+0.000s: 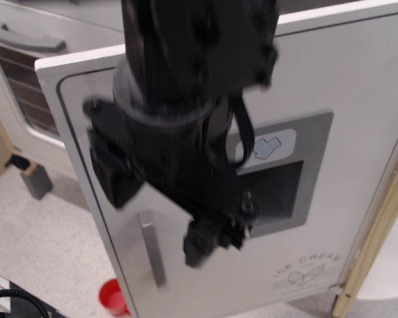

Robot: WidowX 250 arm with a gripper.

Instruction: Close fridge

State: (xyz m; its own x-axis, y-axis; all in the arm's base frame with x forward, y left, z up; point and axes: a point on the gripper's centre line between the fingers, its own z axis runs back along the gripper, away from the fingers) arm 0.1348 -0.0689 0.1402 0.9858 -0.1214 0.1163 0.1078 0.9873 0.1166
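Fridge (pixel 358 99) door stands ajar, filling most of my view, white oven (pixel 26 73) at far left behind it. My pincer (pixel 209 238) hangs blurred in front of the door, above the grey bar handle (pixel 152 248) and over the left part of the dispenser panel (pixel 285 192). Can't tell if its jaws are apart or together. Red cup (pixel 113 298) sits low left.

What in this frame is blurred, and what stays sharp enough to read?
In the observation.image view, the black arm and its end effector are smeared by motion blur, so whether it is open or shut cannot be told. The fridge door is sharp: the grey handle and the ICE CREAM logo are crisp. Lighting is even, with no glare; the arm hides part of the dispenser panel.
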